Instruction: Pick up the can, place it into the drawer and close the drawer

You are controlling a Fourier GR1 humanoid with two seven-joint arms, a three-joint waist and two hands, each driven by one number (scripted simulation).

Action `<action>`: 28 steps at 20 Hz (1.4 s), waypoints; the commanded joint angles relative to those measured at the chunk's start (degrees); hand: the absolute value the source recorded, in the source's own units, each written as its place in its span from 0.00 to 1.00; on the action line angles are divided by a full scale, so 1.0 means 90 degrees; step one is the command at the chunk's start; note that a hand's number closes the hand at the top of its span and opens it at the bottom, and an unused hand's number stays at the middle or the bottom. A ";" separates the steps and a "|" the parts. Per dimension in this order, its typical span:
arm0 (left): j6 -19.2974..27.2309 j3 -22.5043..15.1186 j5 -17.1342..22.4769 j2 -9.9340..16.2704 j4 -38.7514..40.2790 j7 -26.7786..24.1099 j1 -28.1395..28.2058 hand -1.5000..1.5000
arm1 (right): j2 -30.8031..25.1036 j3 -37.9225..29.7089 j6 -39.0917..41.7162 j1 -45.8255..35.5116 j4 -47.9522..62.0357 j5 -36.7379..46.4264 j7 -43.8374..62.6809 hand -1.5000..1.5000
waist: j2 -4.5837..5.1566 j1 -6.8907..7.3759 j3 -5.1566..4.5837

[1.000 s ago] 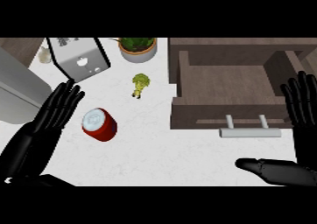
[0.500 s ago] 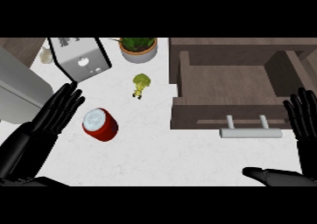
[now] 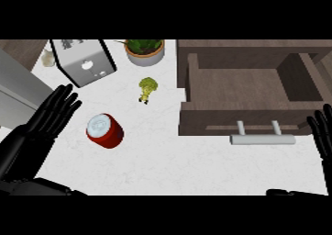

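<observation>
right hand (image 3: pixel 326 133) slid to right edge, fingers straight | left hand (image 3: pixel 50 117) spread wide | can (image 3: pixel 105 131) just right of it, apart

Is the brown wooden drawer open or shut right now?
Open: the brown wooden drawer is pulled out, its bare inside showing behind the front panel with the pale handle.
</observation>
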 commanded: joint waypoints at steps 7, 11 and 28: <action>-0.0125 -0.0012 -0.0465 -0.0299 0.0763 -0.0718 0.0113 0.00 | 0.0075 -0.0344 0.0277 0.0248 -0.0170 -0.0108 -0.0104 0.00 | 0.0000 0.0005 -0.0001; -0.0135 -0.0096 -0.0852 -0.0424 0.1632 -0.1296 -0.0215 0.00 | 0.0120 -0.0333 0.0275 0.0030 0.0247 0.0085 -0.0271 0.00 | 0.0004 0.0001 -0.0001; -0.0154 0.0339 -0.1409 -0.0319 0.3672 -0.2952 -0.0399 0.00 | 0.0171 -0.0698 0.0719 0.0110 0.0362 -0.0001 -0.0328 0.00 | 0.0004 0.0004 -0.0001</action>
